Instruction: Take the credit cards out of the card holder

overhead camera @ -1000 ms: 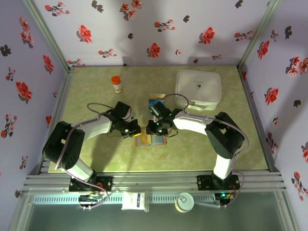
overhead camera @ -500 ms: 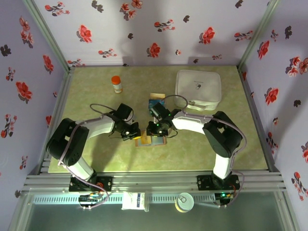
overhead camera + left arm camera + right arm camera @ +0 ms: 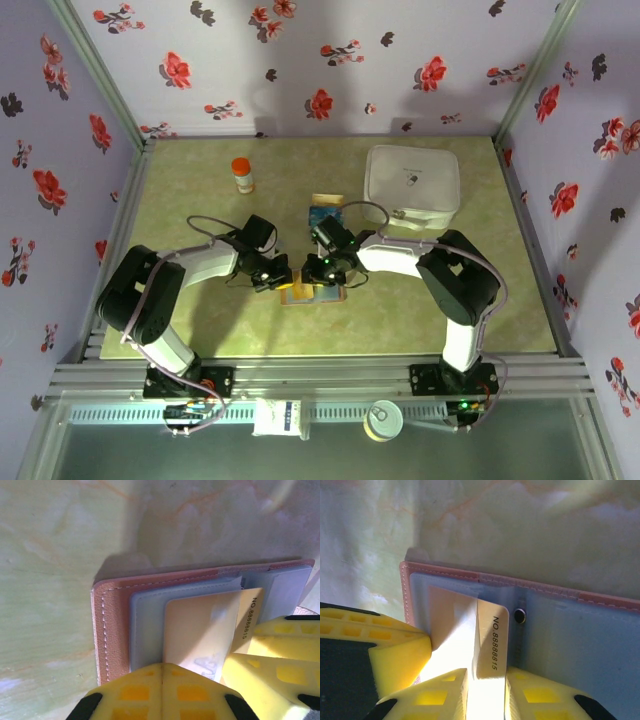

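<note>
Extracting pale yellow card [image 3: 452,620]: right claw [image 3: 486,682] still open around it, partly out of card holder [image 3: 112,630] (pinned under left claw [image 3: 162,680], jaws together). Teal card [image 3: 322,214] already out, beyond both claws.

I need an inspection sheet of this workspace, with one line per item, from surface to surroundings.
Surface: green marbled table, no spill seen.
Job's things: card holder lies open; pale yellow card partly out of its pocket; loose cards lie beyond it.
Clutter: orange bottle, white lidded container.
Grippers: left gripper shut, tips on the card holder; right gripper still open around the pale yellow card.
Cables: grey cable loops, one by each wrist.
Surroundings: floral walls; packet and tin on the front rail.
</note>
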Controlling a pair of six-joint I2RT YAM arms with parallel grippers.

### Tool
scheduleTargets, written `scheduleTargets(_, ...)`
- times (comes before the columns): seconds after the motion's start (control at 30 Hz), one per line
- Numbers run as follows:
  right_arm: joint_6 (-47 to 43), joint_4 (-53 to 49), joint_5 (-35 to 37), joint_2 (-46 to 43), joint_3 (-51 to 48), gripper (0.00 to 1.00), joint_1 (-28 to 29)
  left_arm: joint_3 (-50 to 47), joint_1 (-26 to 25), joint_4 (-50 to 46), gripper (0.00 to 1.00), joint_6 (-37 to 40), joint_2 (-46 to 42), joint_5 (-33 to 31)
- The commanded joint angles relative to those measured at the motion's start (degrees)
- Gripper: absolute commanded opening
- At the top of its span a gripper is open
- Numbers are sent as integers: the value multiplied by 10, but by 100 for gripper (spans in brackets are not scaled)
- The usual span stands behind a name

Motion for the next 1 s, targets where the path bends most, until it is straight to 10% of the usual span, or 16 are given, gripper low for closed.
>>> scheduleTargets(0.0, 16, 31, -21, -17, -11, 24, -1, -1, -2, -20, 0, 14, 11, -16)
scheduleTargets(0.97, 5, 14, -8, -110, -86, 9, -41, 4, -2, -29, 0, 19, 5, -21)
